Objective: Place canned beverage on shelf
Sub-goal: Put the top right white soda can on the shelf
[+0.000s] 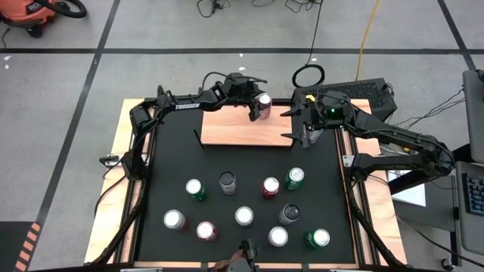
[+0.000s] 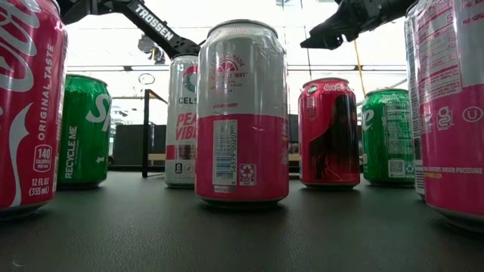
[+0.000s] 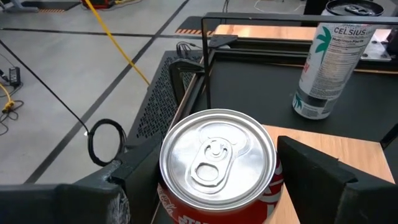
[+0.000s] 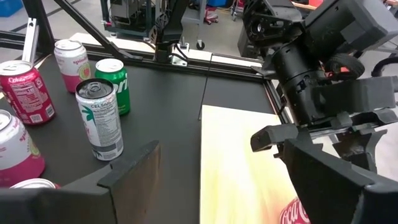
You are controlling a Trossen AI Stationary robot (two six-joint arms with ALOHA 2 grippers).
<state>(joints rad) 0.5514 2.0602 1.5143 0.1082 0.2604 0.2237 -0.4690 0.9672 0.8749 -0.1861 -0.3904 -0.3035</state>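
A red cola can [image 3: 217,163] stands upright between the fingers of my left gripper [image 1: 257,104], over the far right corner of the shelf [image 1: 246,130], a light-brown wooden board. The right wrist view shows the can's red wall [image 4: 293,214] low above the board [image 4: 236,155], under the left gripper. Whether its base rests on the wood is hidden. My right gripper [image 4: 230,186] hovers open beside the shelf's right end [image 1: 308,134], holding nothing. My left gripper has the red can's side wall [image 3: 163,186] pinched between its two fingers, one on each side just below the top rim. The fingers [image 3: 311,177] come from the table's left, slanting a little downward. The can stays upright with its tab up.
Several cans stand on the black mat [image 1: 174,159] nearer the front, among them a white Celsius can [image 3: 326,62], green cans [image 1: 295,178] and pink ones [image 2: 242,113]. A thin black bracket [image 3: 206,62] rises at the shelf's end. Wooden strips edge the mat.
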